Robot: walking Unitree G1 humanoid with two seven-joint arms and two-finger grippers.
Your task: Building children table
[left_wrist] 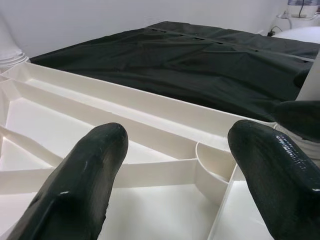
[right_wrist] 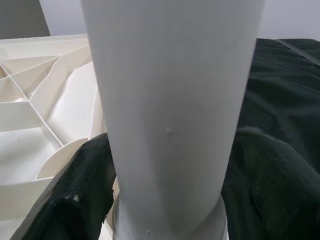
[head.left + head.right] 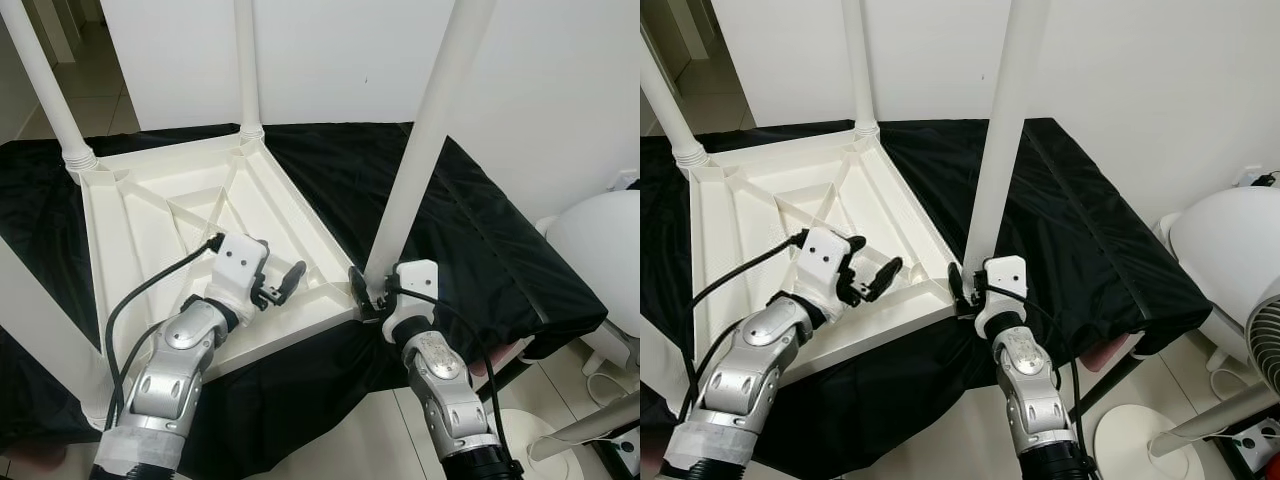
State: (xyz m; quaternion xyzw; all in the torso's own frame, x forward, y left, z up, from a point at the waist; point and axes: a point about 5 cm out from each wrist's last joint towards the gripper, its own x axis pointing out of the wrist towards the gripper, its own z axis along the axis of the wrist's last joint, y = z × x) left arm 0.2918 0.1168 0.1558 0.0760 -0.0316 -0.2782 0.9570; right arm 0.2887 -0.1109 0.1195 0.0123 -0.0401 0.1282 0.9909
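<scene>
A plain white wall [image 3: 330, 60] fills the upper frame, with a pale tiled floor [image 3: 95, 95] at upper left and along the bottom. A black cloth [image 3: 480, 240] covers the central surface; a white fan [image 3: 1240, 260] stands at right.

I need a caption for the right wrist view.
Right gripper clasps a white table leg near the upturned tabletop.
</scene>
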